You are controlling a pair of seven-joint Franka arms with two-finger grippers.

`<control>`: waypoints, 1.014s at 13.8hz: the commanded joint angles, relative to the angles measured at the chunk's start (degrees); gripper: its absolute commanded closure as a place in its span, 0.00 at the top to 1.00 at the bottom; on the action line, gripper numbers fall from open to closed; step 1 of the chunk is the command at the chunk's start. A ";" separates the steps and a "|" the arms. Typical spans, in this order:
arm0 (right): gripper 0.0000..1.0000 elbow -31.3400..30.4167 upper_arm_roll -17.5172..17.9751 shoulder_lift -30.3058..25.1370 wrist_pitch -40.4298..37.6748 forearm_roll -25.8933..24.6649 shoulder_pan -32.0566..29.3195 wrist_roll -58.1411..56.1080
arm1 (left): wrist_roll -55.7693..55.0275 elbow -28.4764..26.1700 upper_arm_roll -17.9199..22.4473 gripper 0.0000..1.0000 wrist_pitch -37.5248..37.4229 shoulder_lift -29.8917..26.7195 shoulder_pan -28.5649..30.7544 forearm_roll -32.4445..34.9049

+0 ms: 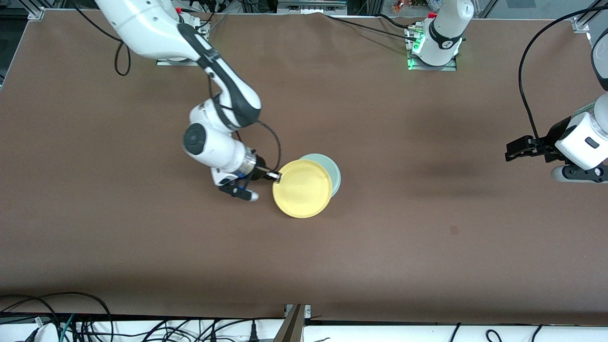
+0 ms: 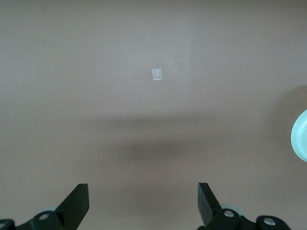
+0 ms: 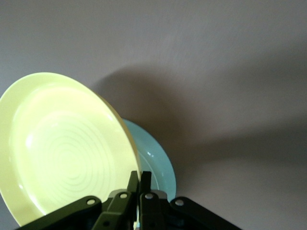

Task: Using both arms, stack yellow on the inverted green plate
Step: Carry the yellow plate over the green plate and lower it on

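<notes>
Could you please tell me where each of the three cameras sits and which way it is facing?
Front view: high across the table, facing both arms; the right tool grips the yellow plate over the green plate; the left tool waits.
Left wrist view: on the left wrist, looking down at the table; its open fingers show.
Right wrist view: on the right wrist; its shut fingers pinch the yellow plate's rim.
Shared: all views show the green plate.

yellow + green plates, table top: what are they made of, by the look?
Yellow plate: likely plastic, glossy; soft highlights and moulded concentric rings. Green plate: probably the same, with a shiny glint on its rim. Table: matte brown covering, maybe felt or mat; no glare. Right gripper pinches the yellow rim; left gripper waits open.
</notes>
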 commanded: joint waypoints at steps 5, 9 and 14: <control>0.00 -1.25 -0.72 1.63 2.38 -3.55 4.24 1.33 | 0.47 1.85 -0.10 1.00 -0.84 0.90 0.08 -0.96; 0.00 -3.11 -0.72 1.19 2.38 -3.81 4.77 0.71 | 0.47 1.85 -0.10 1.00 -0.84 0.90 0.08 -0.96; 1.00 -5.31 -0.81 -1.97 1.76 -3.81 4.69 0.28 | 0.47 1.85 -0.10 1.00 -0.84 0.90 0.08 -0.96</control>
